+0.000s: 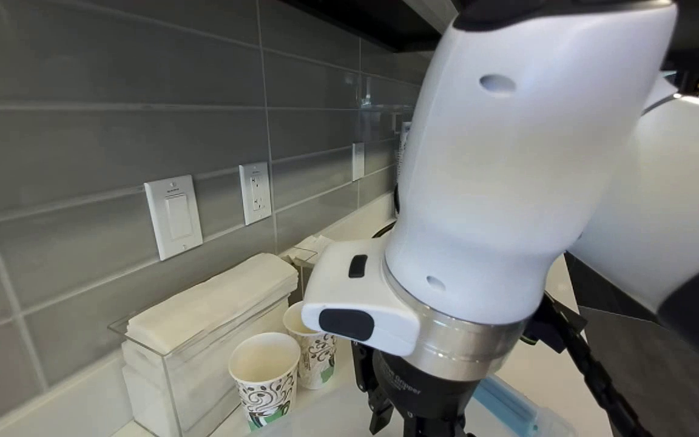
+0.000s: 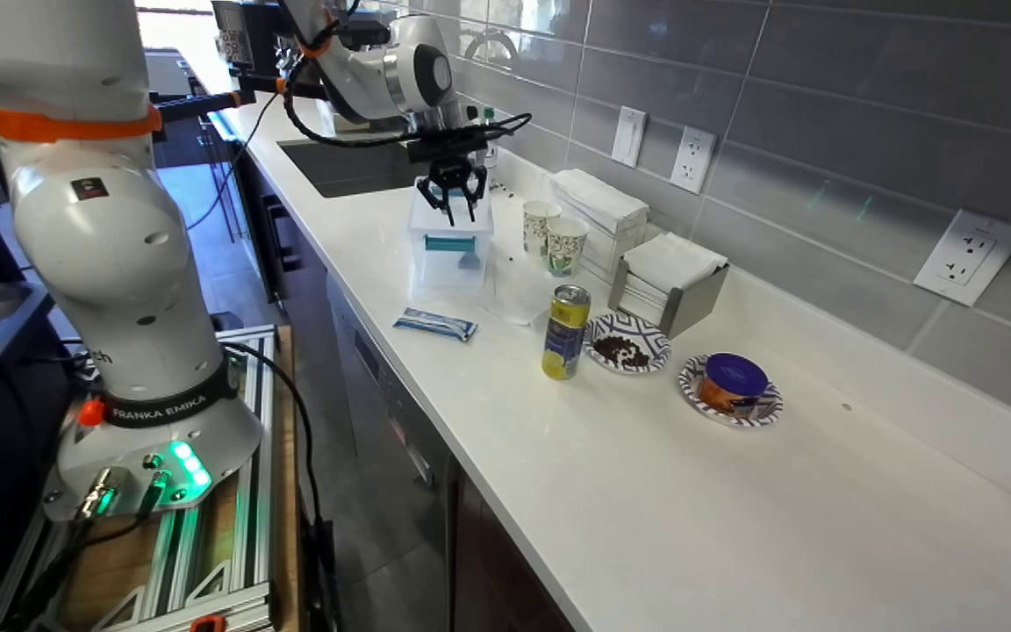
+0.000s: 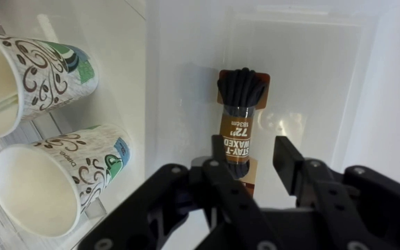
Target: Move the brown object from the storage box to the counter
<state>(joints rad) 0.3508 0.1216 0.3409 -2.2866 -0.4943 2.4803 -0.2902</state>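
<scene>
One dark cord bundle (image 3: pixel 241 88), brown printed label (image 3: pixel 239 132), inside translucent box (image 3: pixel 314 66)

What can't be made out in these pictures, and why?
Wrist view: part of the lace pack, behind the gripper.
Wrist view: upper cup, partly cut off by left edge.
In an exterior view: contents of the storage box, blurred by its cloudy wall.
In an exterior view: print on the can, too small.
</scene>
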